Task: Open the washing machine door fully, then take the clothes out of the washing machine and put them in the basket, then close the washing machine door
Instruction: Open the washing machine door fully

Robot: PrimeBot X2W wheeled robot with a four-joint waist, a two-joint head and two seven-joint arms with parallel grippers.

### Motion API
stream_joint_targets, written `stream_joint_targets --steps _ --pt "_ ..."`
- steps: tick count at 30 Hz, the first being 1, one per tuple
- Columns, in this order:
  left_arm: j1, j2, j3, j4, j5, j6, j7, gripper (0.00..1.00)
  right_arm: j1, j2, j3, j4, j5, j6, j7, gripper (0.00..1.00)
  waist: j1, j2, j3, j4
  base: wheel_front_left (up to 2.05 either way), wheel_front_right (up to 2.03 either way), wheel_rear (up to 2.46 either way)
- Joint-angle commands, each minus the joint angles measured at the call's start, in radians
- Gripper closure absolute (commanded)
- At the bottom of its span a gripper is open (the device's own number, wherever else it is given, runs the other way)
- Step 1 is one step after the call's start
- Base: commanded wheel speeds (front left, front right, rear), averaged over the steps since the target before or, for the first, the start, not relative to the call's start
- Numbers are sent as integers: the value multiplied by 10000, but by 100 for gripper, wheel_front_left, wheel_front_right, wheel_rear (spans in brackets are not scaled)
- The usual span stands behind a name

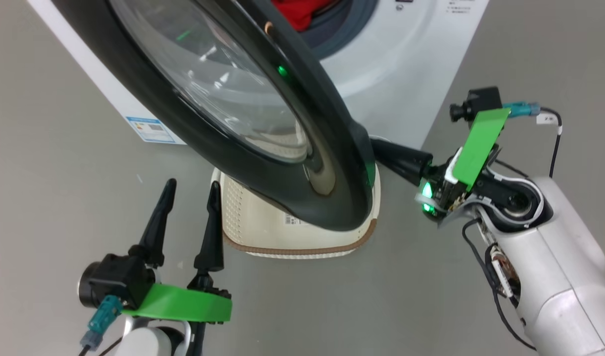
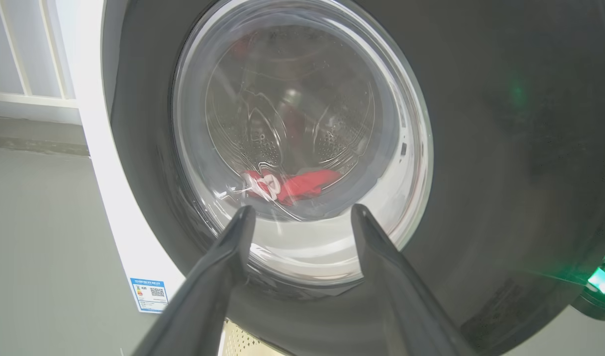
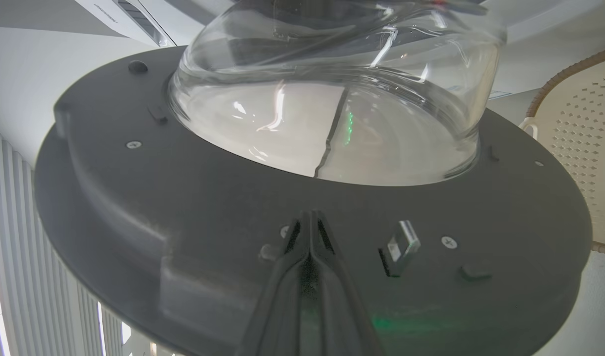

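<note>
Half opening the washing machine door (image 1: 342, 163) with the right gripper (image 3: 309, 217), jaws pressed together against its inner face beside the latch (image 3: 398, 247); holding the left gripper (image 1: 192, 185) spread, near left, before its front; leaving the clothes (image 1: 295, 12) far inside.

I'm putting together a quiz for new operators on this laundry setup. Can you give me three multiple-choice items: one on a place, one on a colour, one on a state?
1. The basket stands:
A) on a shelf
B) on a chair
C) partly under the washing machine door

2. The clothes look mostly:
A) red
B) blue
C) yellow

3. The right gripper has its fingers:
A) spread wide
B) shut together, tips at the door's inner face
C) closed on cloth

Answers:
1. C: in the head view, the door's black rim overlaps the basket.
2. A: red fabric shows through the door's window.
3. B: the right wrist view shows them pressed together at the dark panel.
</note>
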Motion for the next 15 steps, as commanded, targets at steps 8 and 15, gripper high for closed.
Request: stream_joint_targets --steps 8,15 --pt "319 112 177 -133 -214 187 -78 0 590 207 448 -496 321 54 108 100 0 0 -617 611 0 0 0" --pt "516 112 172 -122 -259 244 -78 0 927 214 707 -615 521 54 102 100 0 0 -887 955 0 0 0"
